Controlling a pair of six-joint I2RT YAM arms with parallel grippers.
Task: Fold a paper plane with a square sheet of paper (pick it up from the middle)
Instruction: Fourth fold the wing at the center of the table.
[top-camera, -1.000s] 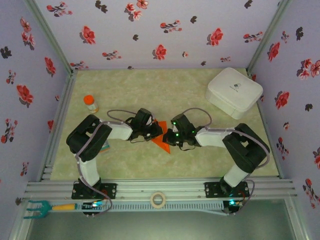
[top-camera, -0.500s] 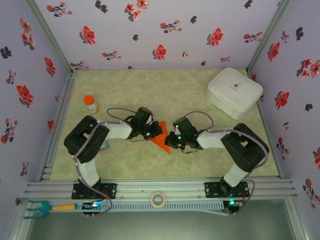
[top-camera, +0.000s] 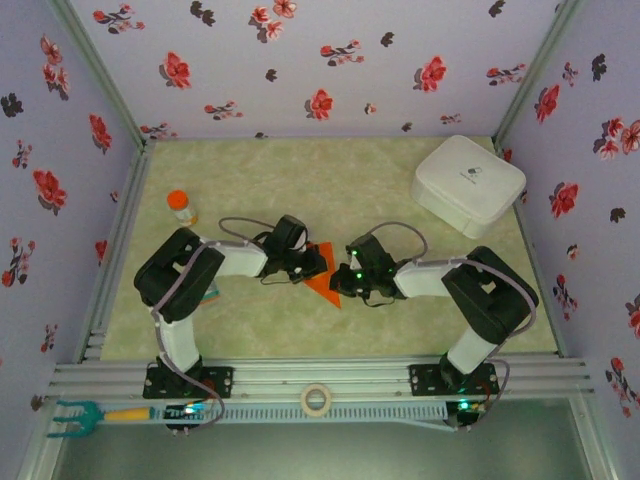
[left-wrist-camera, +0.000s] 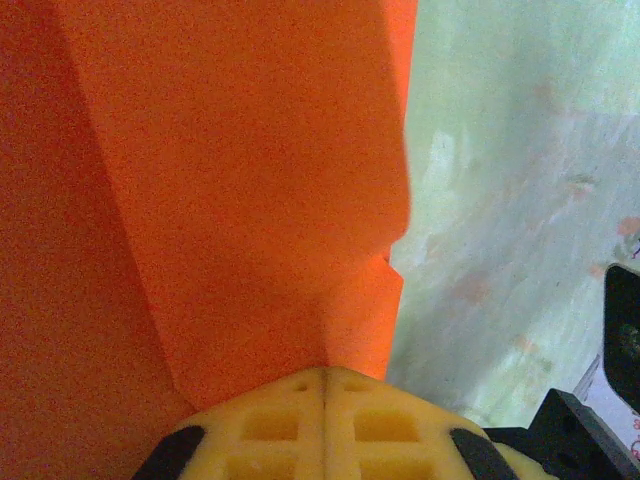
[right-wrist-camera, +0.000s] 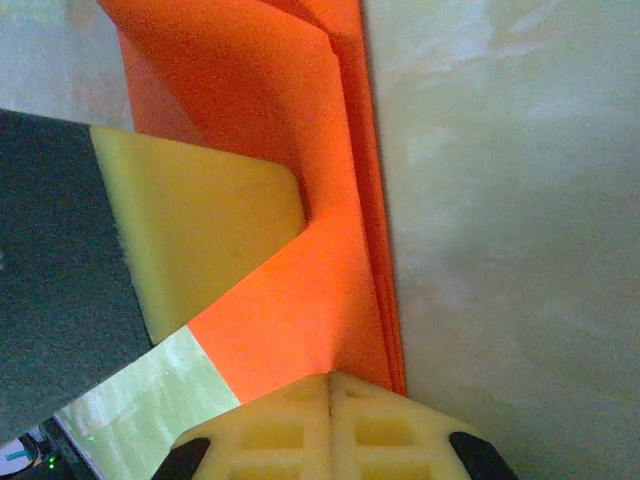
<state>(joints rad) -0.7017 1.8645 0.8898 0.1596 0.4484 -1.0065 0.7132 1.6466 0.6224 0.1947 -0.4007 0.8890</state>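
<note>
The square sheet of paper (top-camera: 326, 281) is bright orange-red and lies on the table's middle, folded into a flat pointed wedge. Stacked layers show along its long edge (right-wrist-camera: 375, 250), and a crease runs across its face (left-wrist-camera: 230, 200). My left gripper (top-camera: 312, 263) is shut, its joined yellow tips (left-wrist-camera: 325, 375) pressed onto the paper with nothing between them. My right gripper (top-camera: 344, 281) is shut too, its tips (right-wrist-camera: 330, 378) resting on the paper beside the layered edge. The left gripper's yellow finger (right-wrist-camera: 200, 235) lies on the same sheet in the right wrist view.
A white case (top-camera: 468, 184) sits at the back right. An orange-capped bottle (top-camera: 181, 207) stands at the left, and a small packet (top-camera: 211, 293) peeks from under the left arm. A tape roll (top-camera: 316, 399) and a teal-headed tool (top-camera: 75, 415) rest by the front rail.
The right gripper has barely moved on the paper, and the left gripper has stayed in place. The paper stays flat on the table.
</note>
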